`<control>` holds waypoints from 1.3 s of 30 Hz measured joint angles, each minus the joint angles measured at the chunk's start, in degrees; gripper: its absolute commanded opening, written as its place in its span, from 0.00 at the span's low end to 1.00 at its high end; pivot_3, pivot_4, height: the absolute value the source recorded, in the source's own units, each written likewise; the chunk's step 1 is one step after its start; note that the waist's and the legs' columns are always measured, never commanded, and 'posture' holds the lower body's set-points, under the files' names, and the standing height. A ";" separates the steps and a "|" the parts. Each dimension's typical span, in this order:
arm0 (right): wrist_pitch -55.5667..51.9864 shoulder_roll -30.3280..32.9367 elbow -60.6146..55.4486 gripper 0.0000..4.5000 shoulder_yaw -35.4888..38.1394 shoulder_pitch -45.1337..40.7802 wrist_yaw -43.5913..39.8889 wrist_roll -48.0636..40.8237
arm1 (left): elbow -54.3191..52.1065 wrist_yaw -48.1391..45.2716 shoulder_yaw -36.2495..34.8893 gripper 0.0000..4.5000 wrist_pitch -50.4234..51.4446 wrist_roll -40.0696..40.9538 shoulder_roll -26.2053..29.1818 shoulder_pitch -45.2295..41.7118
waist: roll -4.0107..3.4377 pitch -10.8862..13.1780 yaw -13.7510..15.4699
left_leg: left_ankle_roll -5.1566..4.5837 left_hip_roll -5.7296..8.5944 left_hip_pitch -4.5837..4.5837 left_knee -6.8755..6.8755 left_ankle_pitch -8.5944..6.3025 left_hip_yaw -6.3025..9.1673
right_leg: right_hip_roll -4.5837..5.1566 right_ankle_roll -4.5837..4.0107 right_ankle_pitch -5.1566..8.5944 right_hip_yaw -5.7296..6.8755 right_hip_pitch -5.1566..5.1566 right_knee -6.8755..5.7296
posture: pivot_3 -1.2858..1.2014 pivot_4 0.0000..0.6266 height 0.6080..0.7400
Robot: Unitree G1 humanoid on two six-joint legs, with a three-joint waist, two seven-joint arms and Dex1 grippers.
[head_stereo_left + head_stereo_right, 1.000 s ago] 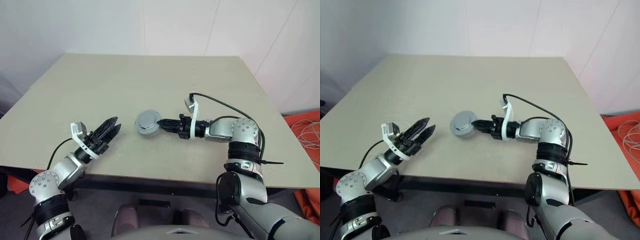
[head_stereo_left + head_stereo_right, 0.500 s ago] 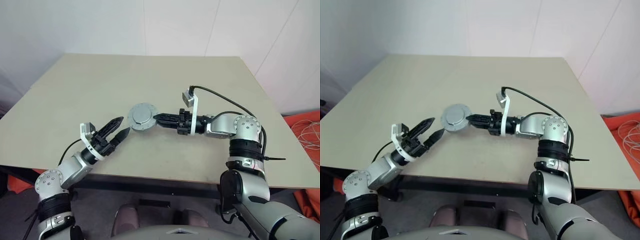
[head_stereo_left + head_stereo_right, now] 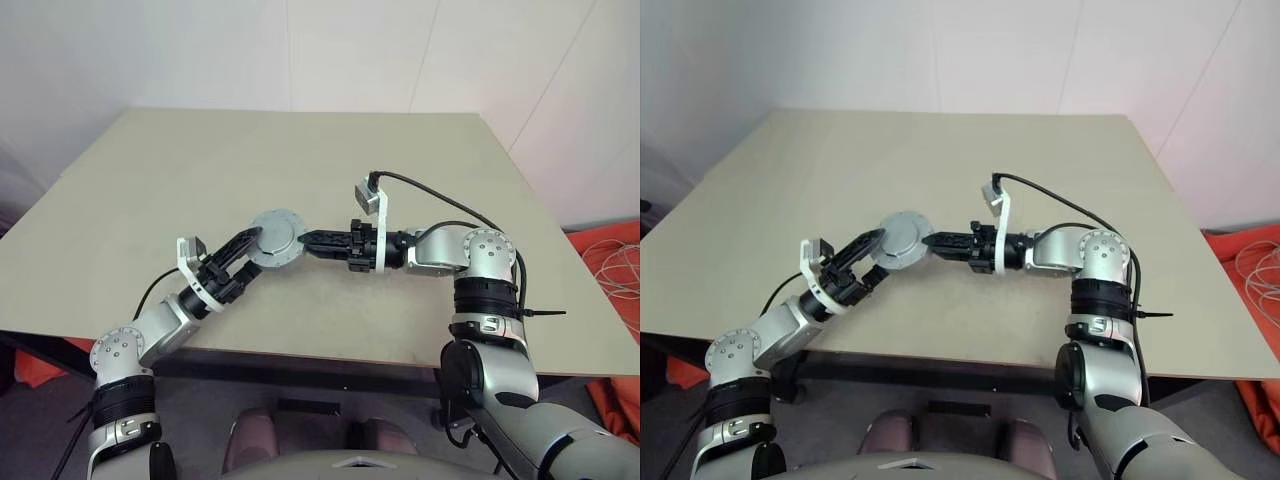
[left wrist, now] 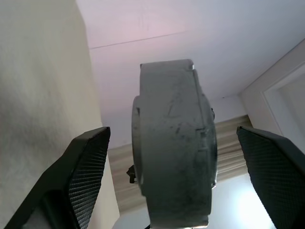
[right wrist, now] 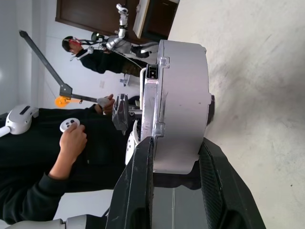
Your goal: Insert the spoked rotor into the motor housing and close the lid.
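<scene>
Since a second ago our left end effector [image 3: 246,251] has swung in from the worktop's near-left area toward the middle, and our right end effector [image 3: 309,240] has lifted the motor housing [image 3: 276,239] off the surface and kept it roughly flat; both now meet over the centre of the worktop [image 3: 300,160].

Nearest us, the left arm reaches forward and to the right, its two black fingers [image 4: 81,171] spread wide apart. In the left wrist view the grey housing stands edge-on between them with a clear gap on each side, so nothing is gripped there. In the head views its fingertips sit just at the housing's left edge; we cannot tell whether they touch.

Just beyond, the housing hangs above the worktop as a round grey assembly with its flat closed face turned toward us. Our right end effector comes in from the right, pointing left, and its fingers [image 5: 138,186] are clamped across the housing's thickness at its rim.

Farther back, the right wrist view shows a person [image 5: 52,143] in dark clothing holding a white controller [image 5: 69,125].
</scene>
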State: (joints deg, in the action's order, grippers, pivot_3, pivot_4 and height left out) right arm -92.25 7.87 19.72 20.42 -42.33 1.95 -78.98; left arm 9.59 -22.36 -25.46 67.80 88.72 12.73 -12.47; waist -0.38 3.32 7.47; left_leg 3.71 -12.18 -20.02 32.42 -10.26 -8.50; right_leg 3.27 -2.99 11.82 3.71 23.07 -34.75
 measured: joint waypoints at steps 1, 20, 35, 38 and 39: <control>0.00 -0.03 0.00 0.25 0.00 0.00 0.19 0.00 | 0.00 -0.06 0.00 0.73 -0.05 0.00 0.00 0.00 | 0.00 0.00 0.00 | 0.00 0.00 0.00 0.01 0.00 0.00 | 0.00 0.01 -0.01 0.00 0.00 0.00 | 0.52 0.00 1.00; 1.08 -1.48 -0.07 0.25 0.06 0.35 0.92 -1.10 | 0.45 -1.14 0.83 0.46 -0.44 0.01 0.90 -0.01 | 0.00 0.00 0.00 | 0.00 -0.01 0.00 0.12 0.00 0.01 | 0.00 0.07 -0.05 0.00 -0.03 -0.05 | 0.52 0.00 1.00; 4.30 -2.04 -1.49 1.00 0.81 1.85 3.03 -4.44 | 1.14 -0.76 2.27 0.46 -0.55 -1.28 1.16 -0.04 | 0.01 -0.01 0.01 | 0.00 -0.02 -0.01 0.20 0.00 0.02 | 0.01 0.12 -0.07 0.00 -0.07 -0.07 | 0.52 0.00 1.00; 4.18 -0.97 -1.61 1.00 0.06 2.84 3.28 -4.25 | 1.14 -0.59 2.04 0.46 -1.41 -1.29 1.46 -0.03 | 0.01 -0.01 0.02 | 0.00 -0.02 -0.01 0.23 0.00 0.04 | 0.01 0.12 -0.08 0.00 -0.10 -0.07 | 0.52 0.00 1.00; 4.18 -0.53 -1.61 1.00 -0.21 3.28 3.38 -3.88 | 1.11 -0.59 1.67 0.46 -2.37 -1.61 1.71 -0.02 | 0.01 -0.01 0.01 | 0.00 -0.02 -0.01 0.24 0.00 0.04 | 0.01 0.13 -0.08 0.00 -0.10 -0.07 | 0.52 0.00 1.00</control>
State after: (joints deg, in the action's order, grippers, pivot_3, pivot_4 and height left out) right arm -88.07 7.34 18.11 20.21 -39.05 5.33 -82.86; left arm 10.69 -22.95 -23.80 65.43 87.11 14.44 -12.49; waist -0.37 3.31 7.49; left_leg 3.71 -12.19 -20.03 32.65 -10.26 -8.47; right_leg 3.28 -2.87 11.74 3.71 22.97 -34.82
